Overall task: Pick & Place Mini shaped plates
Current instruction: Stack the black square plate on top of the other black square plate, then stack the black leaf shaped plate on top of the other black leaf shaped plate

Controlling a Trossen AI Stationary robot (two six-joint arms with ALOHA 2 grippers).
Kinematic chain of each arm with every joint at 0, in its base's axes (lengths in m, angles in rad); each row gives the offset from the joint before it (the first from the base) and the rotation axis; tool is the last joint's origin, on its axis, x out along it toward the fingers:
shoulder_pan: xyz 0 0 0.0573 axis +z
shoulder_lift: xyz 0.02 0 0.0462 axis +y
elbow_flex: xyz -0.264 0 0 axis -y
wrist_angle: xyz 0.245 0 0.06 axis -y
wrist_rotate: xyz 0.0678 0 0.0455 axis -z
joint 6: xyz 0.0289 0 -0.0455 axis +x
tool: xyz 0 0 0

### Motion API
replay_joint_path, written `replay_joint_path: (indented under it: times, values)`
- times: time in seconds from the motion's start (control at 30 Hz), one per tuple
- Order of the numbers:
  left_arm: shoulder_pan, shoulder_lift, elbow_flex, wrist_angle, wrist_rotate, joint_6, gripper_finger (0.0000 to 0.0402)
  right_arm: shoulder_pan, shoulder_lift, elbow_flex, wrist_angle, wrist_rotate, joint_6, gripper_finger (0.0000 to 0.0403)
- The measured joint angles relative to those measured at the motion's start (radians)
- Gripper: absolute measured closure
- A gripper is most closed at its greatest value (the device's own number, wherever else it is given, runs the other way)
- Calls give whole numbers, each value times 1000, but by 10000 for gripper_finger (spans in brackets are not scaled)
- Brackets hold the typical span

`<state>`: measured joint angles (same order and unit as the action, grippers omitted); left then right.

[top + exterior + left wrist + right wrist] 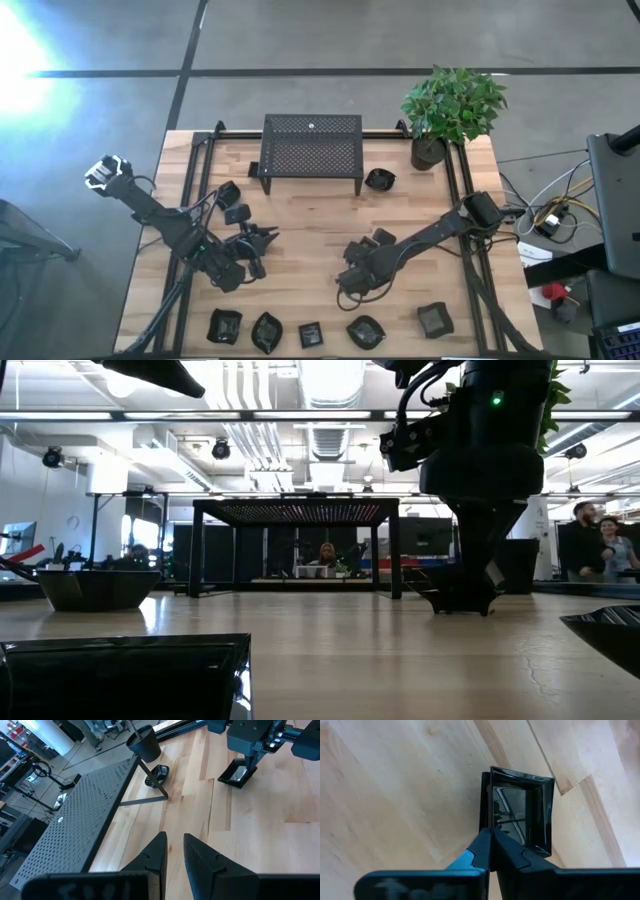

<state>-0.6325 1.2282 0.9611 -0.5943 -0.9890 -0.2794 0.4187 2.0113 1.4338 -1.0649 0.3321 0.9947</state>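
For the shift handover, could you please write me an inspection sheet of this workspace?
Surface: wooden table, bare between the arms.
Job's things: five mini plates along the near edge; more by the mesh stand.
Clutter: potted plant at the far right corner.
Grippers: right gripper shut on the rim of a square plate; left gripper slightly apart, holding nothing.
Cables: bundle off the table's right side.
Surroundings: people beyond the table.

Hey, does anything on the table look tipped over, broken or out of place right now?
Nothing looks spilled or broken. The only oddity is the square plate pinched by its rim in the right gripper, so it sits tilted rather than flat on the table. The mesh stand and plant pot stand upright.
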Motion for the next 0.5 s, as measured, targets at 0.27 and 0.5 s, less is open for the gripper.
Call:
replay_joint_path:
  times: [0.27,0.5]
  values:
    - [0,0,0,0,0,0,342,0,0,0,0,6,-8,334]
    - [0,0,0,0,0,0,342,-1,-11,3,-4,7,-30,303]
